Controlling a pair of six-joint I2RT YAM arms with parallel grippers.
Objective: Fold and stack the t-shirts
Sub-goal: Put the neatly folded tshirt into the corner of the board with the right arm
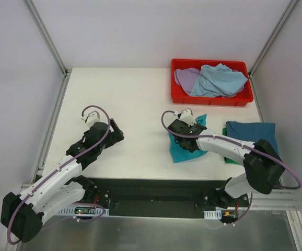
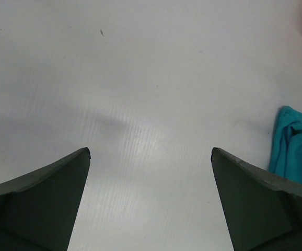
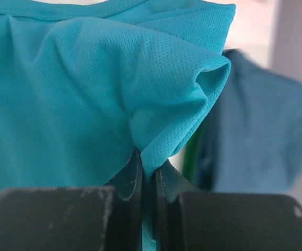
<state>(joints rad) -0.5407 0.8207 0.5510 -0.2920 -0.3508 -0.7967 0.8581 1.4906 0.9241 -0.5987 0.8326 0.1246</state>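
Seen from above, a teal t-shirt (image 1: 181,152) lies bunched right of centre on the white tabletop (image 1: 135,99). The right end effector (image 3: 147,166) is clamped on a fold of it, so folding looks to be under way. A folded stack (image 1: 251,132) lies near on the right, with a red bin (image 1: 212,99) of unfolded shirts (image 1: 213,81) behind. The left end effector (image 2: 151,157) hovers spread apart, holding nothing. The next move probably calls for carrying the pinched fold across and laying it flat.
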